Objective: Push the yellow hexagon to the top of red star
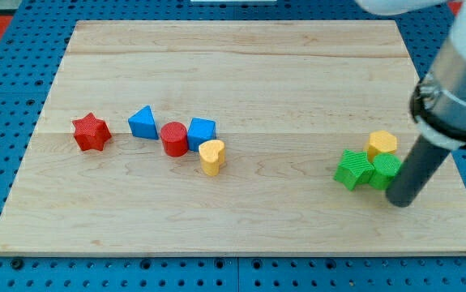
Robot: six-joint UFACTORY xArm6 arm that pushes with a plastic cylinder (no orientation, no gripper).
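Note:
The yellow hexagon (382,143) sits at the view's right, touching two green blocks: a green star-like block (352,169) and a green block (385,169) just below it. The red star (91,132) lies far off at the view's left. My tip (402,201) is at the view's right, just below and right of the green blocks, touching or nearly touching the right one. The rod rises up and right from it to the arm.
Right of the red star stand a blue triangle (143,123), a red cylinder (174,139), a blue cube (202,132) and a yellow heart (211,156), close together. The wooden board (233,81) ends near my tip on the right.

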